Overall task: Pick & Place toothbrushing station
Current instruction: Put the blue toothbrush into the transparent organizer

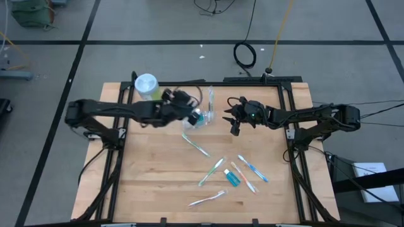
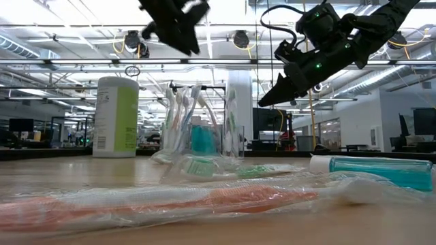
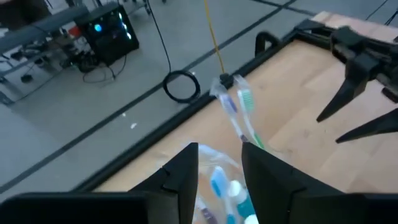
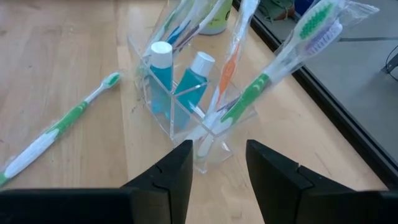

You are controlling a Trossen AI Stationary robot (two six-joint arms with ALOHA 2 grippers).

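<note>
High view: toothbrushing station [image 1: 205, 115] is seen at upper centre of the worktop [image 1: 158, 183]. Left hand [image 1: 189, 113] is placed right at its left side, fingers spread, nothing gripped. Right hand [image 1: 232, 120] is held just right of the station, released, apart from it. Green canister [image 1: 146, 86] stands upper left. Loose toothbrushes [image 1: 211, 171] and a blue tube [image 1: 231, 177] are scattered lower centre.

Low view: station [image 2: 197, 133] is seen mid-frame, canister [image 2: 115, 117] to its left; both hands are raised above the worktop.

Left wrist view: fingers [image 3: 183, 177] are parted over the station's contents.

Right wrist view: clear holder [image 4: 186, 93] is framed past open fingers [image 4: 177, 168]; one green toothbrush [image 4: 62, 124] lies at left.
</note>
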